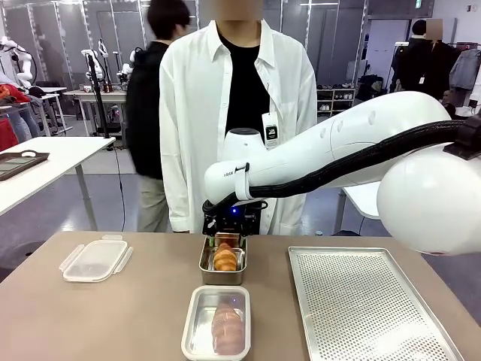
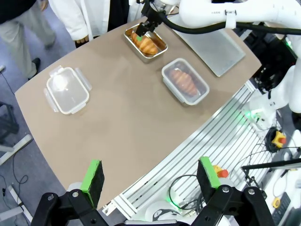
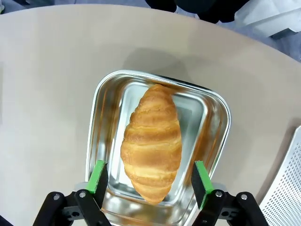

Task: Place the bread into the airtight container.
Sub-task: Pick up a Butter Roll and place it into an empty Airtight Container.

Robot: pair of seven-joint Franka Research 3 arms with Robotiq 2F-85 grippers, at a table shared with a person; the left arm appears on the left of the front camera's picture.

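Your right gripper [image 3: 148, 181] hangs over the golden croissant [image 3: 151, 141] lying in the open steel container [image 3: 96, 141], pads [image 3: 98, 177] wide at nine and three (gripping nothing). Your left gripper [image 2: 150, 181] is spread, empty.

Front view faces the person; both wrist views, perhaps steeply, overlook the shared croissant tin [image 3: 214, 122].
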